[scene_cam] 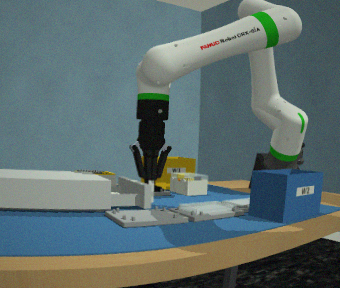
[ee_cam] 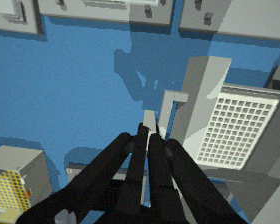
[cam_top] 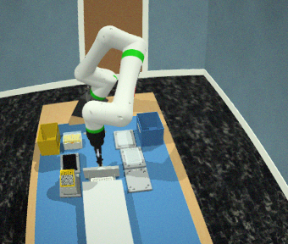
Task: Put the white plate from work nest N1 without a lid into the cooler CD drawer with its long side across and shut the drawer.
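The cooler CD (cam_top: 106, 212) is a long white box on the blue mat. Its grey drawer front (cam_top: 101, 171) stands a short way out from the housing, toward the arm's base. The white gridded plate (cam_top: 102, 180) lies flat in the narrow open part of the drawer, and it also shows in the wrist view (ee_cam: 238, 130). My gripper (cam_top: 99, 162) is shut and empty, pointing down. Its tips (ee_cam: 148, 127) are against the bar handle (ee_cam: 168, 107) on the outer face of the drawer front (ee_cam: 201, 100). From the side view my gripper (scene_cam: 149, 179) stands just at the drawer front (scene_cam: 135, 192).
A yellow bin (cam_top: 49, 138) and the tip box (cam_top: 72, 140) stand at the back left, and a blue bin (cam_top: 150, 128) at the back right. Three grey nests (cam_top: 132, 157) lie in a row right of the drawer. A grey rack (cam_top: 69, 175) lies to its left.
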`<action>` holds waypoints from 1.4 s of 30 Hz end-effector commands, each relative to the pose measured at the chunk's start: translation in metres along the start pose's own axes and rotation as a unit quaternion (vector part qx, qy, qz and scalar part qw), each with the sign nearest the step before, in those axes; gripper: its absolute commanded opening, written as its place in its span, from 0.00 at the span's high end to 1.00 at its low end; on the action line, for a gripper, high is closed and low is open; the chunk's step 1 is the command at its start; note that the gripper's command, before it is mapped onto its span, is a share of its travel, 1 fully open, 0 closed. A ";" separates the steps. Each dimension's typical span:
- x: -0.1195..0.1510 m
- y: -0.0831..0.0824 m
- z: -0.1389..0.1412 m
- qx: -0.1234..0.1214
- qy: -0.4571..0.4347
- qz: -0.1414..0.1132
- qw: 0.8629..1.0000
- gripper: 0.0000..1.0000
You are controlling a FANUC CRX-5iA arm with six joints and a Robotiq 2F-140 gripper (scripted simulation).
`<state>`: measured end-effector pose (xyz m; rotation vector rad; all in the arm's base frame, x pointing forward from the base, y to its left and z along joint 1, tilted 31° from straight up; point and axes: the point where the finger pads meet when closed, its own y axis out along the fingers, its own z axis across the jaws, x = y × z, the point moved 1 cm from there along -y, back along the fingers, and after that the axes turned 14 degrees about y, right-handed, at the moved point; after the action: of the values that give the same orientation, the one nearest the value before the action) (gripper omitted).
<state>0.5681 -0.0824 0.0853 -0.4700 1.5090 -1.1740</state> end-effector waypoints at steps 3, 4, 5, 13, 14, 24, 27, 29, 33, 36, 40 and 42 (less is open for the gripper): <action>-0.001 0.000 0.006 0.000 0.000 0.000 1.000 1.00; -0.001 0.000 0.006 0.000 0.000 0.000 1.000 1.00; -0.002 0.000 0.008 0.000 0.000 0.000 1.000 1.00; -0.004 0.000 0.015 0.000 0.000 0.000 1.000 1.00; -0.004 0.000 0.017 0.000 0.000 0.000 1.000 1.00; -0.007 0.000 0.028 0.000 0.000 0.000 1.000 1.00; -0.008 0.000 0.031 0.000 0.000 0.000 1.000 1.00; -0.008 0.000 0.033 0.000 0.000 0.000 1.000 1.00; -0.010 0.000 0.039 0.000 0.000 0.000 1.000 1.00; -0.010 0.000 0.041 0.000 0.000 0.000 1.000 1.00; -0.011 0.000 0.046 0.000 0.000 0.000 1.000 1.00; -0.011 0.000 0.046 0.000 0.000 0.000 1.000 1.00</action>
<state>0.6129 -0.0922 0.0961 -0.4699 1.5088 -1.1741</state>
